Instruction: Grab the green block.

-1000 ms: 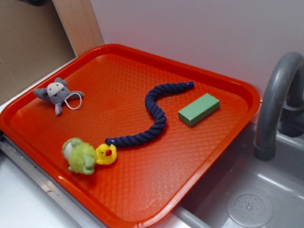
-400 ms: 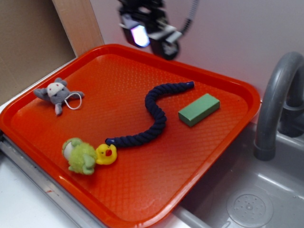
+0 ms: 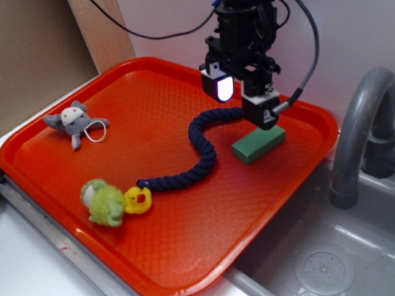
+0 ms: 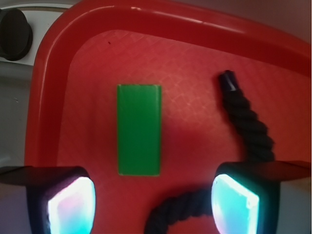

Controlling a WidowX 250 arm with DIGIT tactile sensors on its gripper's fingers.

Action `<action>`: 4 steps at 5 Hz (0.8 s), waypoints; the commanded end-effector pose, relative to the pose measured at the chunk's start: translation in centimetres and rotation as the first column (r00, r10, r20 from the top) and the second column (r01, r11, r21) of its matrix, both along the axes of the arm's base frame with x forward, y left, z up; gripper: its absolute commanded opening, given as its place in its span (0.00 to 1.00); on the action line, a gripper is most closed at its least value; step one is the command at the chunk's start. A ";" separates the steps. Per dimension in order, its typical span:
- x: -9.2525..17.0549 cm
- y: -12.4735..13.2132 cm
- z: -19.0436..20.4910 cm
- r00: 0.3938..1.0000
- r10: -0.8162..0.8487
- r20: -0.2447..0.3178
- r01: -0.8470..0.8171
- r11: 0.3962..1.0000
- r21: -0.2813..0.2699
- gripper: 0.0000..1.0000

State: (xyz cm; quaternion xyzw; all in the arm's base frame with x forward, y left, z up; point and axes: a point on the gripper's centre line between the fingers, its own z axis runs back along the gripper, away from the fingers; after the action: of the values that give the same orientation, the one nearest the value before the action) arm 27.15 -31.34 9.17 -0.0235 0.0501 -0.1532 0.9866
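Red tray (image 3: 74,166) beside grey sink (image 3: 321,246), green block (image 3: 258,142) flat near tray's far right edge, gripper (image 3: 241,102) above it w/ jaws spread, nothing held, blue rope (image 3: 200,148) just left of block.

You have the green block (image 3: 258,143) (image 4: 139,129) lying flat on the red tray (image 3: 154,246), far right area: small rectangular brick, mint top, darker sides, just right of the blue rope (image 3: 200,151).
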 end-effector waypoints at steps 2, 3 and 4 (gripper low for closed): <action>-0.3 -1.0 -3.8 0.999 -0.013 -0.042 0.013 1.000 -0.017 1.00; 0.0 -1.6 -5.2 0.997 -0.042 -0.066 0.040 0.999 -0.031 1.00; 0.0 -1.3 -6.7 0.996 -0.050 -0.078 0.052 0.998 0.023 1.00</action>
State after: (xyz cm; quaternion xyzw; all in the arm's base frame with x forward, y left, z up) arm 27.56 -32.49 2.71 -0.0111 0.1000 -0.1669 0.9808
